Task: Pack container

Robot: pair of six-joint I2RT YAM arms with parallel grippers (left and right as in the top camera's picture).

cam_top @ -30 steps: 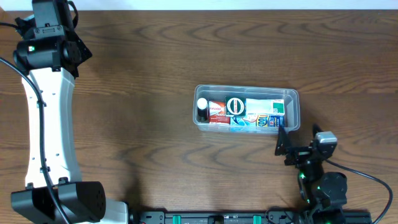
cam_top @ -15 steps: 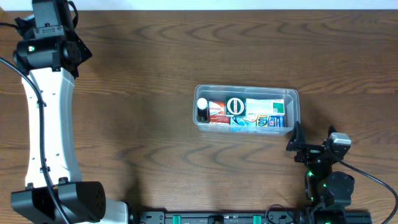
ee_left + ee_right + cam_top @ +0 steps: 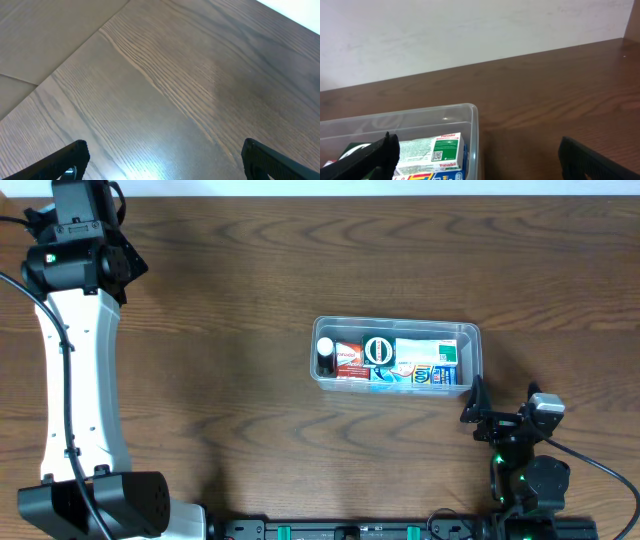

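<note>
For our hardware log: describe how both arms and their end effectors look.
Left arm: long white link, black joints, green light, black cable alongside. Right arm: black, green lights, black cable. Left end effector and right end effector: black fingers.

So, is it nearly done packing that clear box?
The container already holds a bottle and several small boxes. Nothing is in hand: the left gripper and right gripper are both open and empty. No loose items show on the table, so little seems left.

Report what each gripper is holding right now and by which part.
Nothing is held. The left gripper is open above the table; the right gripper is open near a corner of the container, gripping nothing.
</note>
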